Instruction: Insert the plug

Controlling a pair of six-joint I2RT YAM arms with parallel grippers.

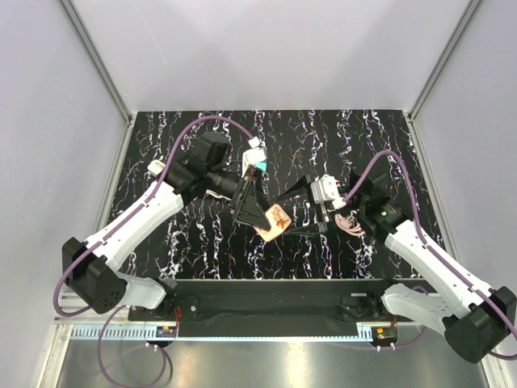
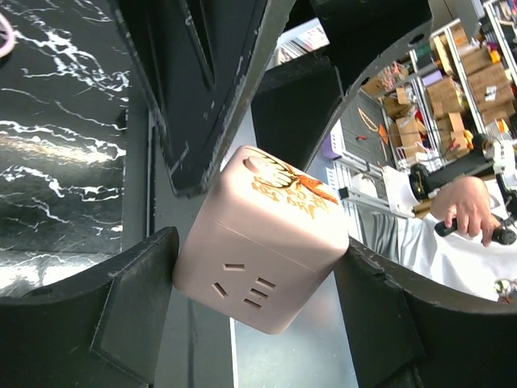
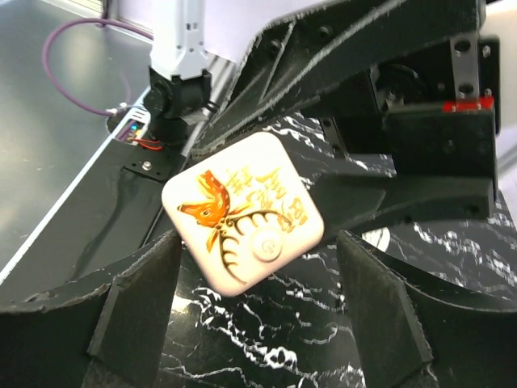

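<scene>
Left gripper [image 2: 258, 279] is clamped on the pink socket cube [image 2: 266, 242], one pad on each opposite flat side. It holds the cube off the table [image 1: 194, 137], over the middle, between the two arms. Right gripper [image 3: 258, 267] is spread wide and holds nothing, pointing at the cube's printed fish face [image 3: 242, 214].

Handling, my read:
- The cube is a hard plastic shell, probably light and rigid, so it won't deform under the pads.
- Its sides look smooth and the corners are rounded, so it could twist or slide in the grip when a plug pushes in.
- The current hold across the flat sides is the right one, but it leaves the slot face [image 2: 242, 287] turned in toward the palm.
- I can't pick out the plug itself. A pink cord [image 1: 349, 224] lies coiled on the table just beside the right wrist, so it's likely on that.

The surface is black marble-pattern, flat and a bit glossy. Grey panels [image 1: 242, 48] wall in the cell on three sides. The left wrist view looks past the table edge to lab shelves [image 2: 468, 81] and a person [image 2: 468, 210].
</scene>
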